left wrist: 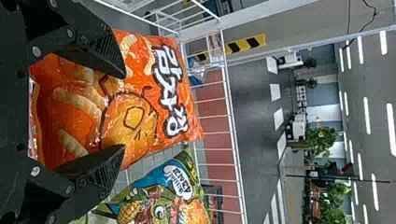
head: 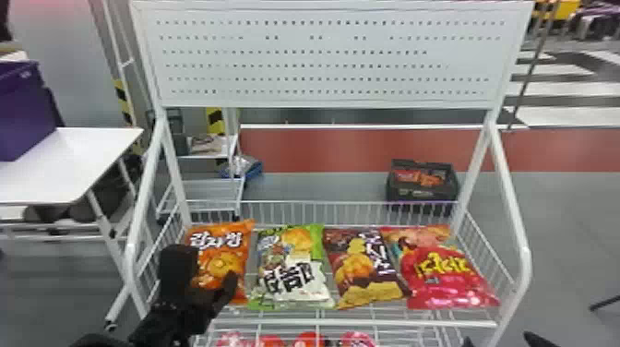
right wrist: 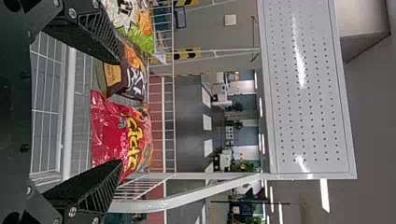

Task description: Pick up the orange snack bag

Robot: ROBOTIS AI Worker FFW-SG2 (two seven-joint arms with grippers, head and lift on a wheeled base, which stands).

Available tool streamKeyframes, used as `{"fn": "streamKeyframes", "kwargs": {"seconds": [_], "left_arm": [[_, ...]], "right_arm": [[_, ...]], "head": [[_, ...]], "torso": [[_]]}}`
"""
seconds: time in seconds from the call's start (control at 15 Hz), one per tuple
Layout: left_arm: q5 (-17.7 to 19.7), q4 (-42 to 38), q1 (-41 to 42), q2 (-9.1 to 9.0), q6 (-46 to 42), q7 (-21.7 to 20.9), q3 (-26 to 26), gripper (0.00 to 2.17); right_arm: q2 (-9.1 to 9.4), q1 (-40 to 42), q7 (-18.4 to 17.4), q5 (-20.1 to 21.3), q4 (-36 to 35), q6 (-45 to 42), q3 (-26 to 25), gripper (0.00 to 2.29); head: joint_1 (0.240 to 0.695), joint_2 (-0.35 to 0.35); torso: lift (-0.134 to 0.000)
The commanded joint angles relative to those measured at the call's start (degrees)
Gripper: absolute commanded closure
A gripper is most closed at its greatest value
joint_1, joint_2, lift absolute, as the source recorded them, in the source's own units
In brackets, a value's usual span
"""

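My left gripper (head: 207,281) is over the lower half of the orange snack bag (head: 224,249), which lies at the left end of the wire basket. In the left wrist view the left gripper (left wrist: 122,112) stands open, its two fingers spread over the front of the orange snack bag (left wrist: 140,102), one near each side. The right gripper (head: 503,339) is at the bottom right edge of the head view, away from the orange bag. In the right wrist view the right gripper (right wrist: 120,112) is open, with the red bag beyond its fingers.
A green-and-white bag (head: 293,267) lies right beside the orange one, then a brown bag (head: 364,267) and a red bag (head: 447,272). The basket's front rail (head: 350,322) and left frame post (head: 134,258) border the left arm. A pegboard (head: 323,55) rises behind.
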Motion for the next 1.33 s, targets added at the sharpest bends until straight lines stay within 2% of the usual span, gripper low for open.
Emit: {"fn": "streamKeyframes", "kwargs": {"seconds": [0.0,0.07,0.2,0.33,0.47,1.0,1.27], "left_arm": [[0.1,0.4,0.0,0.0,0.0,0.0,0.0,0.56],[0.0,0.4,0.0,0.0,0.0,0.0,0.0,0.73],[0.1,0.4,0.0,0.0,0.0,0.0,0.1,0.94],[0.1,0.4,-0.1,0.0,0.2,-0.6,0.2,1.0],[0.4,0.7,-0.1,-0.08,2.0,-1.0,0.7,1.34],[0.5,-1.2,1.4,-0.08,1.4,0.0,0.9,1.35],[2.1,-3.3,2.7,0.0,0.5,0.0,2.1,1.35]], "right_arm": [[0.0,-0.1,0.0,-0.1,0.0,0.0,0.0,0.14],[0.0,-0.1,0.0,-0.1,0.0,0.0,0.0,0.14],[0.0,-0.1,0.0,0.0,0.0,0.0,0.0,0.14],[0.09,-0.1,0.0,0.0,0.0,0.0,0.0,0.14],[0.09,-0.1,0.0,-0.1,0.0,0.0,0.0,0.14],[0.18,-0.2,0.0,-0.1,0.1,0.0,0.0,0.14],[0.18,-0.3,0.0,-0.1,0.1,0.0,0.1,0.14]], "head": [[0.499,0.0],[0.499,0.0],[0.499,0.0],[0.499,0.0],[0.499,0.0],[0.499,0.0],[0.499,0.0]], "torso": [[0.0],[0.0],[0.0],[0.0],[0.0],[0.0],[0.0]]}}
